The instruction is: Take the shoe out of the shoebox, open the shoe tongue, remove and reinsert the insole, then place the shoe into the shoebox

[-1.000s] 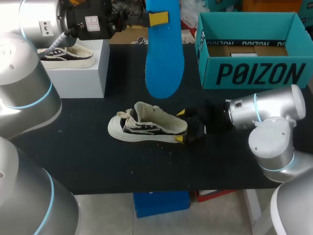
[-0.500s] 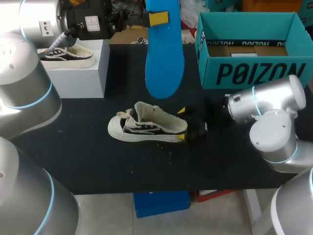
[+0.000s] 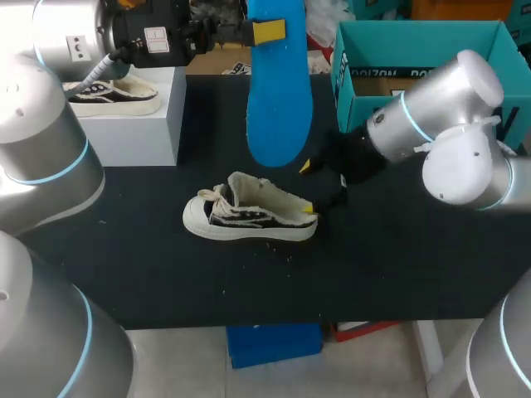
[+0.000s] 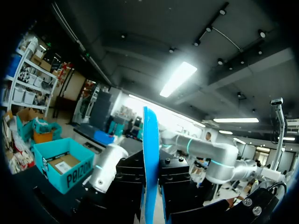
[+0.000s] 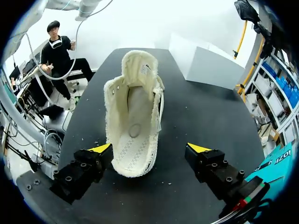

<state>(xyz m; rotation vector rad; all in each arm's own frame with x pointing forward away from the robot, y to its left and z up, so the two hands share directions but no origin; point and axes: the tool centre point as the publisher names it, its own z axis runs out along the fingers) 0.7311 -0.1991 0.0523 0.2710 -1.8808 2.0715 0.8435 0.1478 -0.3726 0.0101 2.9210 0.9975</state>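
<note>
Now the left end effector [image 3: 265, 31] is clenched on the top end of the long blue foam insole [image 3: 280, 91], which hangs straight down from it, well above the black table [image 3: 373, 265]. In the left wrist view the insole stands on its edge between the fingers.

The right end effector [image 3: 309, 186] is released. The cream and black canvas sneaker [image 3: 249, 217] lies on its sole just ahead of it, and the heel sits between the two yellow tips without touching either one, as far as I can see. The mouth of the sneaker is open and empty inside, and the tongue stands up at the toe end. The teal cardboard shoebox [image 3: 415, 37] is behind the right arm.

I think the insole goes back next, and the danger is there. Nothing holds the sneaker, so a push from the insole may slide or turn it on the table. If the right fingers close too far back, they catch only the soft heel edge and it collapses. The insole is long and flexible, so it may buckle before it reaches the toe.
</note>
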